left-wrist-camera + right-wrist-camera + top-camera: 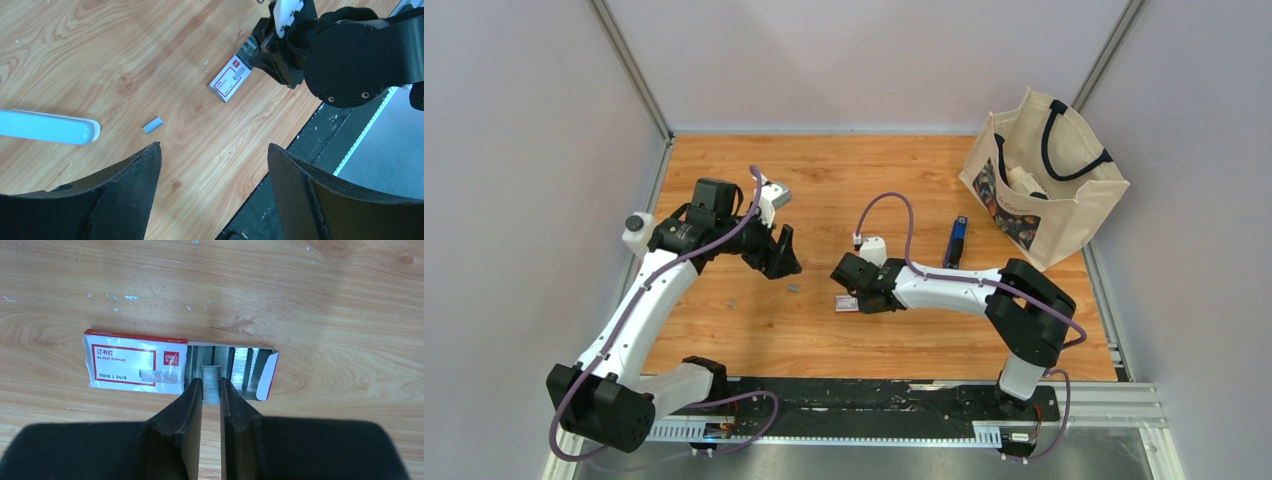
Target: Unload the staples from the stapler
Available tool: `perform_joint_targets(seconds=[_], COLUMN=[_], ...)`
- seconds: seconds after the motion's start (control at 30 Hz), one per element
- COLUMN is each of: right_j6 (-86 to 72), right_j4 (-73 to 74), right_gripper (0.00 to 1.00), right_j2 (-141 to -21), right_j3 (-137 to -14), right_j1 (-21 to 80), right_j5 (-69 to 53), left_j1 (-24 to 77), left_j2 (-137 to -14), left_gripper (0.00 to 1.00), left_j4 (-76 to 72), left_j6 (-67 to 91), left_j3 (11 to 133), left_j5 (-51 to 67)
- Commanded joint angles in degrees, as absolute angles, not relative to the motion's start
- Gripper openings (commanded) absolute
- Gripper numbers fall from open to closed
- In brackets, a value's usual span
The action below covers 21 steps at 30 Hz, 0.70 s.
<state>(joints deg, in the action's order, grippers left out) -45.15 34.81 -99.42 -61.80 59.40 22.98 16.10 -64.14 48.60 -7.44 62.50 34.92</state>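
The dark-blue stapler (957, 243) lies on the wooden table, right of centre, apart from both grippers. My right gripper (211, 385) is shut on a short silver strip of staples (211, 376) at the open end of the pink-and-white staple box (135, 365), where more strips (245, 367) lie in the tray. The box also shows under this gripper (844, 300) in the top view. My left gripper (215, 150) is open and empty, above bare wood left of centre (786, 262). A loose grey staple strip (152, 125) lies on the table between the arms (793, 288).
A cream tote bag (1044, 180) with dark handles stands at the back right, a white bottle (1027, 182) inside. A pale blue-white bar (47, 127) lies at the left of the left wrist view. A small white container (636, 232) sits by the left wall.
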Motion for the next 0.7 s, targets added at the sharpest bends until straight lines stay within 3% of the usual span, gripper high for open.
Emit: perform_joint_targets(seconds=[0.0, 0.27, 0.67], right_j6=[-44.47, -44.38, -44.21], right_j4=[33.05, 33.31, 33.05], right_gripper=[0.02, 0.05, 0.23], right_j2=[-99.93, -100.55, -100.55], right_j3=[-63.72, -64.07, -64.07], right_j1=[58.97, 59.06, 58.97], right_j5=[23.2, 23.03, 22.68], left_j1=[15.91, 15.82, 15.91], left_j2=[-62.75, -62.84, -62.4], left_gripper=[0.86, 0.86, 0.86], left_j4=[47.29, 47.29, 47.29], left_j6=[-7.82, -8.0, -7.91], left_j3=[62.05, 62.05, 61.88], left_j5=[35.95, 36.03, 35.95])
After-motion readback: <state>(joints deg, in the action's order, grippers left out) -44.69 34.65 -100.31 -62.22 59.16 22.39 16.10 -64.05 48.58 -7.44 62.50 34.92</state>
